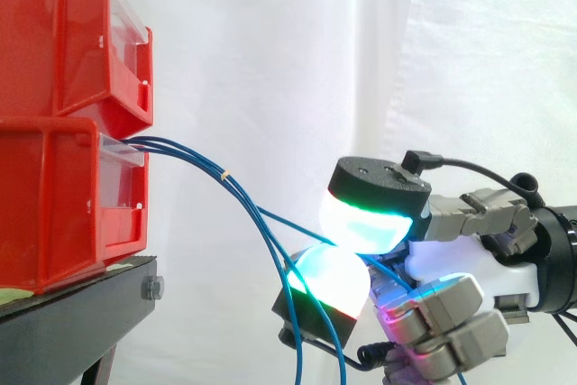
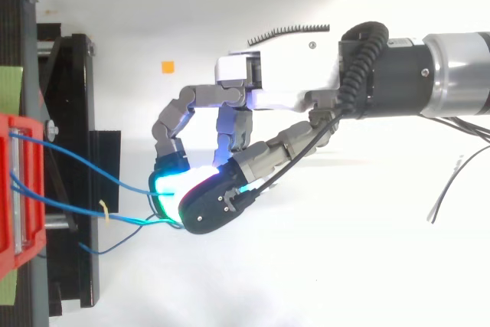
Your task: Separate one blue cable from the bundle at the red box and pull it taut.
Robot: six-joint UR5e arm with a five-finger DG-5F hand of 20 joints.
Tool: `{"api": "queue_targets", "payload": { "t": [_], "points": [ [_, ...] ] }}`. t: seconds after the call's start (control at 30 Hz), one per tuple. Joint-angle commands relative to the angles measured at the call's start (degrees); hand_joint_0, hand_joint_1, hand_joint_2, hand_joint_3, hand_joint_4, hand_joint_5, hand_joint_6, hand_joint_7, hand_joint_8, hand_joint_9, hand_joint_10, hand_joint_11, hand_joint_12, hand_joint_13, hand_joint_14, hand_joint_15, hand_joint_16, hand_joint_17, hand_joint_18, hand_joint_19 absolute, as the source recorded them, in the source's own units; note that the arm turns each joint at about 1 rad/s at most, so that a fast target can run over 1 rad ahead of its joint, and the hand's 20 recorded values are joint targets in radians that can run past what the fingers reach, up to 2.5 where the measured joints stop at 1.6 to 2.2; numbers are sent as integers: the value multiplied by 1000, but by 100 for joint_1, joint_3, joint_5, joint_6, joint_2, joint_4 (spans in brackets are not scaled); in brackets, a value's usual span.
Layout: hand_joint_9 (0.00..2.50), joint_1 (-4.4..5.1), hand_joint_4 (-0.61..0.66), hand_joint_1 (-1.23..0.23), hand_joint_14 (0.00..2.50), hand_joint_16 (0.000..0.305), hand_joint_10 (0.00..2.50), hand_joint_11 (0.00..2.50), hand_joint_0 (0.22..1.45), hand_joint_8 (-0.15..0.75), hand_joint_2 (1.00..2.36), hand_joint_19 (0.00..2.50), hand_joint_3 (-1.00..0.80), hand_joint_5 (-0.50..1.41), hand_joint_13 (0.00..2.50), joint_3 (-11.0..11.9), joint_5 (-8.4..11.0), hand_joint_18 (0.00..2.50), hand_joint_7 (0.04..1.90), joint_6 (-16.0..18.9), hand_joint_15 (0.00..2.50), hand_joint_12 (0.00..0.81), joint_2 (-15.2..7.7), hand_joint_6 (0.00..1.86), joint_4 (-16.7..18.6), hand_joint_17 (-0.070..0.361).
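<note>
Several blue cables (image 1: pixel 180 148) leave the front of the lower red box (image 1: pixel 63 205) and are held together by a small yellow tie (image 1: pixel 226 171). In the top view the same cables (image 2: pixel 76 203) run from the red box (image 2: pixel 17 189) towards my hand (image 2: pixel 268 91). My hand (image 1: pixel 473 263) reaches in from the right, below and in front of the box. Two glowing fingertips (image 1: pixel 365 223) are pressed together on one blue cable, which runs with a slight sag from the tie to the pinch. The other strands (image 1: pixel 293 331) droop past the lower fingertip and out of the bottom of the side view.
A second red bin (image 1: pixel 63 33) is stacked on the lower one, and both rest on a black stand (image 1: pixel 81 313). The white curtain hangs behind. An orange square marker (image 2: pixel 168 67) lies on the white surface, and a loose strand (image 2: pixel 115 246) loops by the stand.
</note>
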Motion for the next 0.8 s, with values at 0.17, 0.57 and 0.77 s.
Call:
{"api": "queue_targets", "payload": {
  "t": [0.17, 0.57, 0.77],
  "points": [
    [1376, 6, 44, -759, 526, 55, 307, 1598, 667, 377, 1015, 829, -141, -155, 1445, -21, -52, 1175, 1034, 96, 1622, 385, 9, 918, 67, 123],
    [1348, -134, 45, -761, 871, 56, 574, 1570, 678, 361, 1015, 863, -149, -156, 1378, -29, -307, 1211, 1039, -36, 1565, 397, 422, 916, -627, 126],
    [1338, -187, 47, -757, 894, 56, 597, 1557, 679, 358, 1015, 863, -160, -157, 1370, -29, -272, 1207, 1042, -80, 1552, 395, 729, 917, -1058, 126]
  ]
}}
